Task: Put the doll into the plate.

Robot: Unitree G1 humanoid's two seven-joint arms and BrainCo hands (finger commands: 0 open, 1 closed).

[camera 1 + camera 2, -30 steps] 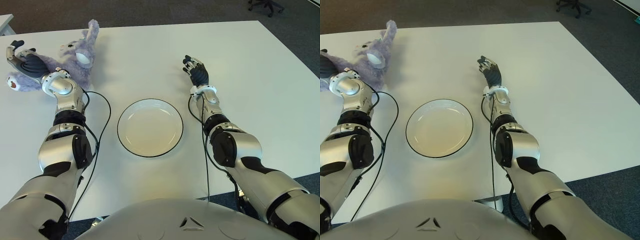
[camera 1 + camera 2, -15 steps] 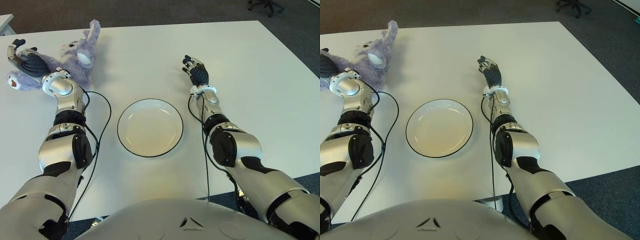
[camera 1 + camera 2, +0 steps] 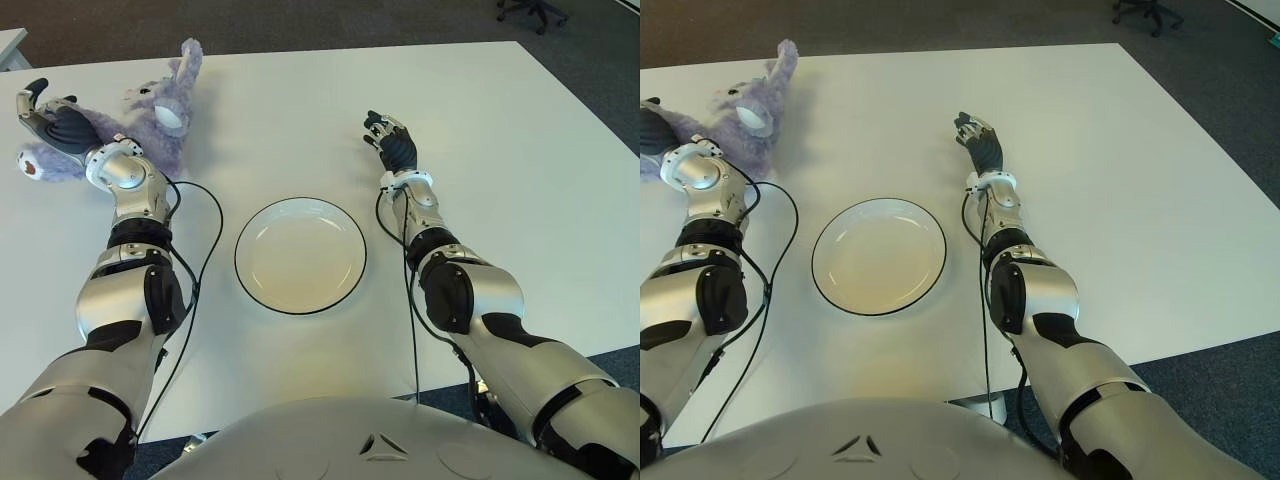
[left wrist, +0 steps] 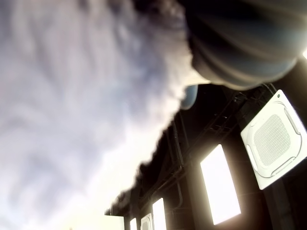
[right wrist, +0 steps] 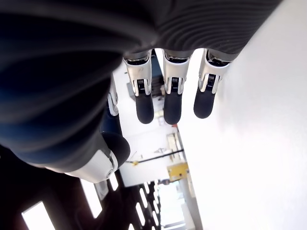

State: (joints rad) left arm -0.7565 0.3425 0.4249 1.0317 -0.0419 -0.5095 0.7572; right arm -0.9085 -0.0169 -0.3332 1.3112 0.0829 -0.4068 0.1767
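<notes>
Far off at the table's left corner lay the fluffy purple plush doll, with the left hand on its body — fingers spread, not gripping. Nearer, mid-table, sat the round white black-rimmed plate — the right hand showed to its far right, fingers relaxed.

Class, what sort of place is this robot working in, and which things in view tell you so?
Probably an office or lab: a large white table, grey carpet, and a wheeled office chair at the far edge.
</notes>
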